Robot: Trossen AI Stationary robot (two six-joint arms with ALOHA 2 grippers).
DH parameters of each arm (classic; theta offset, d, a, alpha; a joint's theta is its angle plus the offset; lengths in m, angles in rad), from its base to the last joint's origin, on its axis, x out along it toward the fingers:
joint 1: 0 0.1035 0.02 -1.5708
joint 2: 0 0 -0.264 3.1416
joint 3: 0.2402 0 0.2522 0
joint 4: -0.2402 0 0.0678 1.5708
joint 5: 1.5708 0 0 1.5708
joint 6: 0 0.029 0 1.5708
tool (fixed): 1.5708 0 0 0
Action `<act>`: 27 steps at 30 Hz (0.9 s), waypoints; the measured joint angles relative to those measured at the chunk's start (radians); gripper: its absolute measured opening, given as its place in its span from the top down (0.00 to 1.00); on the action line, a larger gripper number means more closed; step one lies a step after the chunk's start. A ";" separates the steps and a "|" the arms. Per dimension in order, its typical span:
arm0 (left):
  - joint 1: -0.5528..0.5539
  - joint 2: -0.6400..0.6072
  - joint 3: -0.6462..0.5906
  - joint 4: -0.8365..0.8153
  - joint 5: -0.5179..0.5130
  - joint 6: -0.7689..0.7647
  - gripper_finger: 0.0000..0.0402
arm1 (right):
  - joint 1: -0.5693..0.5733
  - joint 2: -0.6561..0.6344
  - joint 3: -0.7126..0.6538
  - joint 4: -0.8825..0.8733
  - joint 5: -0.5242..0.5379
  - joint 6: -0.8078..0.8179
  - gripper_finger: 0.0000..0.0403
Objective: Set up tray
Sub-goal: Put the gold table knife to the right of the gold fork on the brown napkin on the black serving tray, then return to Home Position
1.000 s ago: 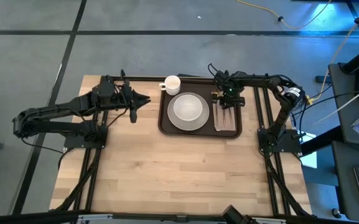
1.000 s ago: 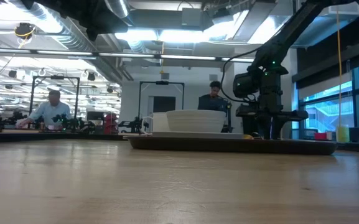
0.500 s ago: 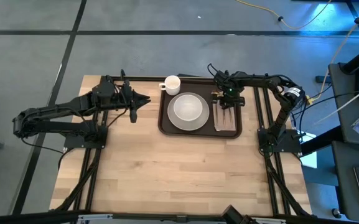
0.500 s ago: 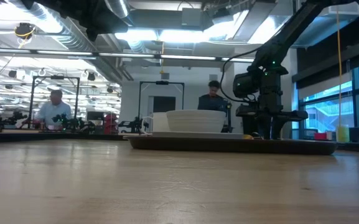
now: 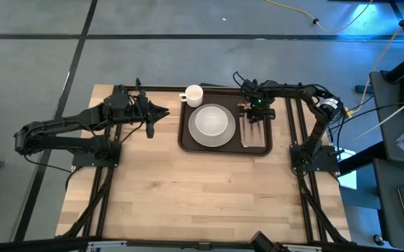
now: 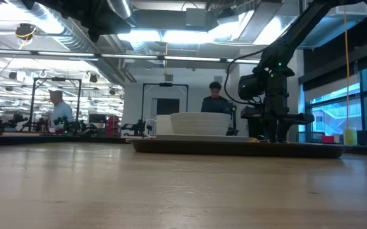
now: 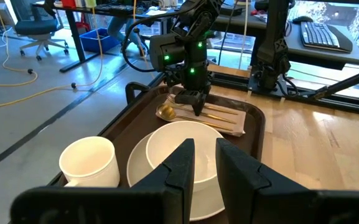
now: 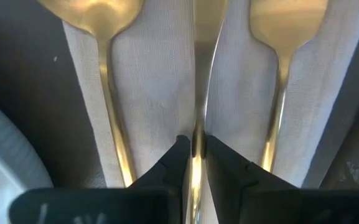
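Observation:
The dark brown tray [image 5: 223,150] lies at the table's far middle. It carries a white plate with a bowl [image 5: 211,122] on it, a white cup [image 5: 193,94] at its far left corner and a tan napkin [image 5: 255,138] along its right side. Three golden utensils lie side by side on the napkin [image 8: 154,93]. My right gripper [image 5: 255,117] stands over the napkin, shut on the middle utensil [image 8: 199,68]. My left gripper [image 5: 164,112] waits left of the tray, its fingers [image 7: 182,163] a narrow gap apart and holding nothing. My right gripper [image 8: 196,146] pinches the slim shaft [image 8: 198,127] of the middle golden utensil between its two fingers. It comes from above, pointing down, with the fingers across the shaft. The utensil runs along the napkin between a spoon [image 8: 107,93] and another golden piece [image 8: 279,93].
Bare wood stretches over the whole near half of the table [image 5: 187,196]. Black frame rails [image 5: 296,119] run beside the tray on the right. People stand at benches far behind the table [image 6: 216,102].

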 joint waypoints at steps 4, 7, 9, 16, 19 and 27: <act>0.000 0.000 0.000 0.000 0.000 0.000 0.85 | 0.000 0.000 0.000 -0.002 0.000 -0.002 0.85; 0.000 0.000 0.000 0.000 0.000 0.000 0.85 | 0.000 0.000 0.000 -0.009 -0.001 -0.001 0.78; 0.000 0.000 0.000 0.000 0.000 0.000 0.85 | 0.000 0.000 0.000 -0.009 -0.001 0.001 0.72; 0.000 0.000 0.000 0.000 0.000 0.000 0.85 | 0.000 -0.004 0.000 -0.009 -0.001 -0.008 0.58; 0.000 0.000 0.000 0.000 0.000 0.000 0.85 | 0.000 -0.026 0.000 -0.008 0.005 -0.010 0.55; 0.000 0.000 0.000 0.000 0.000 0.000 0.85 | 0.001 -0.155 0.060 -0.077 0.007 -0.037 0.55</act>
